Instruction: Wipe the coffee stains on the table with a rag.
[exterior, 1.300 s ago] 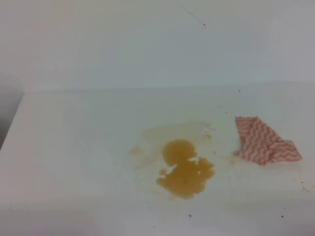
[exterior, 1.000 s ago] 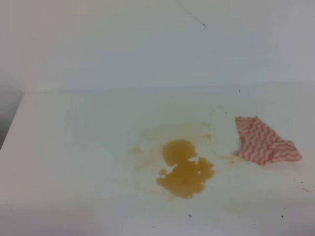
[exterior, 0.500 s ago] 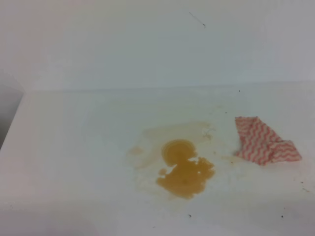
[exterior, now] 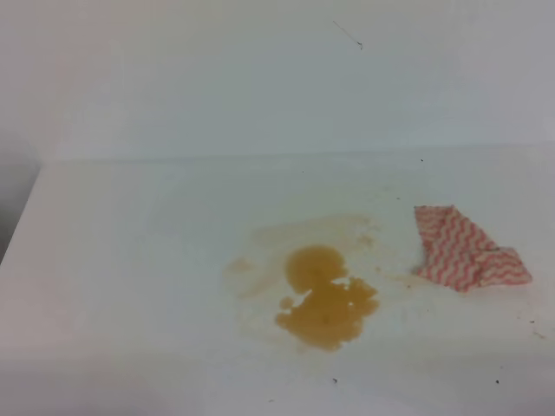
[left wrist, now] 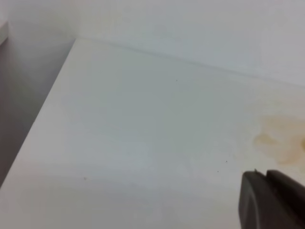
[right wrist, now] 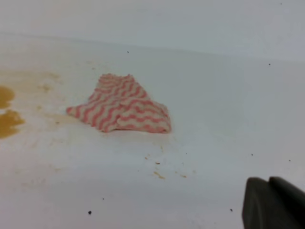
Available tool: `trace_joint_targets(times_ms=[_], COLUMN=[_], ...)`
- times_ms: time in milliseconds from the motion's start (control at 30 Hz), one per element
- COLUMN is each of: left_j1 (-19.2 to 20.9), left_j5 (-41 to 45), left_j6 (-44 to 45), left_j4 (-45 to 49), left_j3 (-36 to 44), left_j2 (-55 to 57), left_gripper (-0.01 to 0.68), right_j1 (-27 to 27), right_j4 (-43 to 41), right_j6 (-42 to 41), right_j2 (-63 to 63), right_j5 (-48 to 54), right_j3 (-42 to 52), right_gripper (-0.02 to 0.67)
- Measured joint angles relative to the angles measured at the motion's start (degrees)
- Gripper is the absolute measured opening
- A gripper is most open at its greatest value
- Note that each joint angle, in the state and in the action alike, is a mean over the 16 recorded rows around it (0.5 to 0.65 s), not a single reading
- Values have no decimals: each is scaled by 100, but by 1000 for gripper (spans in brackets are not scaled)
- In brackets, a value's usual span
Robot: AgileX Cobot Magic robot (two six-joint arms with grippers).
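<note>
The coffee stains point(exterior: 328, 303) form an amber-brown blotch with pale yellowish smears, in the middle of the white table point(exterior: 130, 260). To their right the rag point(exterior: 464, 249), red-and-white zigzag, lies crumpled and free. Neither gripper shows in the exterior view. In the right wrist view the rag point(right wrist: 121, 109) lies ahead and to the left, well apart from my right gripper point(right wrist: 269, 180), whose dark fingers are pressed together with nothing in them. The blotch's edge point(right wrist: 7, 121) shows at far left. My left gripper point(left wrist: 264, 174) is shut too, near a faint smear point(left wrist: 279, 143).
A white wall point(exterior: 260, 78) rises behind the table. The table's left edge point(left wrist: 43, 109) drops off to a grey floor. Tiny dark specks and brownish crumbs point(right wrist: 159, 174) dot the surface in front of the rag.
Stain and rag have not moved. A grey shape at the left edge of the exterior view has shrunk.
</note>
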Motion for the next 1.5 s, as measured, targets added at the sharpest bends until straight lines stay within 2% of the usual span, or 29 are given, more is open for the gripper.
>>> trace_joint_targets(times_ms=[1200, 1367, 1500], left_j1=[0, 0, 0], left_j5=[11, 11, 11], left_j6=[0, 0, 0], left_j4=[0, 0, 0], left_j3=[0, 0, 0], left_j2=[10, 0, 0], left_gripper=[0, 0, 0], right_j1=[0, 0, 0], right_j4=[424, 424, 424], right_j6=[250, 296, 383], right_j2=[0, 0, 0], right_j5=[-1012, -1438, -2144], right_j3=[0, -1, -5], right_gripper=[-3, -3, -3])
